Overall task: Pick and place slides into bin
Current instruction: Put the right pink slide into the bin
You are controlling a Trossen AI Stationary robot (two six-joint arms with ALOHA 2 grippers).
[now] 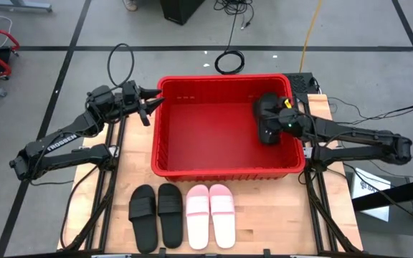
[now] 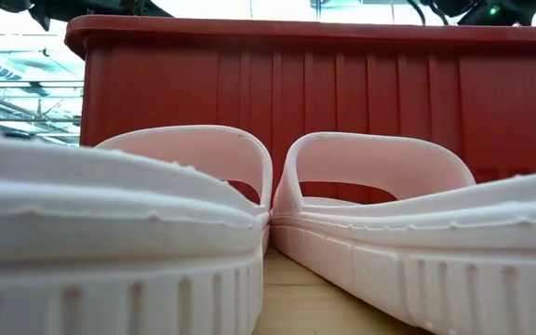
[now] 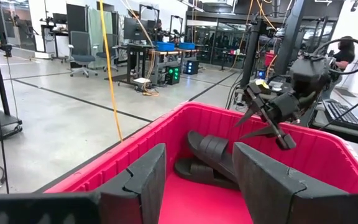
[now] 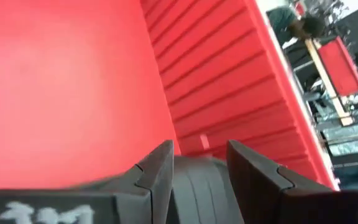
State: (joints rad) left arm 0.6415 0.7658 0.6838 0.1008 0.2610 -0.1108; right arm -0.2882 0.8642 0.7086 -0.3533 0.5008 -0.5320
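Right gripper (image 1: 269,123) hangs inside the bin (image 1: 171,89), close to the bin's right wall, and we see its two dark fingers (image 4: 157,169) parted a little, with the ribbed strap of a black slide (image 4: 197,186) lying between them. Whether the fingers press on that strap or only straddle it, we cannot tell. From the left wrist view we make out two black slides (image 3: 213,158) resting on the bin floor against its far wall, one leaning on the other, with the right gripper (image 3: 272,124) just above them.

Our left gripper (image 1: 148,106) sits at the bin's left rim near its back corner, and its fingers (image 3: 146,174) stand well apart with nothing between them, pointing across the bin.

In front of the bin, on the wooden table (image 1: 278,222), we count four slides in a row. A black pair (image 1: 156,215) lies toward the bin's left half and a pale pink pair (image 1: 210,213) lies just beside it, under the bin's middle. Both pairs lie flat with soles down. In the low view the pink pair (image 2: 277,233) fills the foreground, the two slides touching side by side, with the bin's ribbed red wall (image 2: 342,93) rising behind them.
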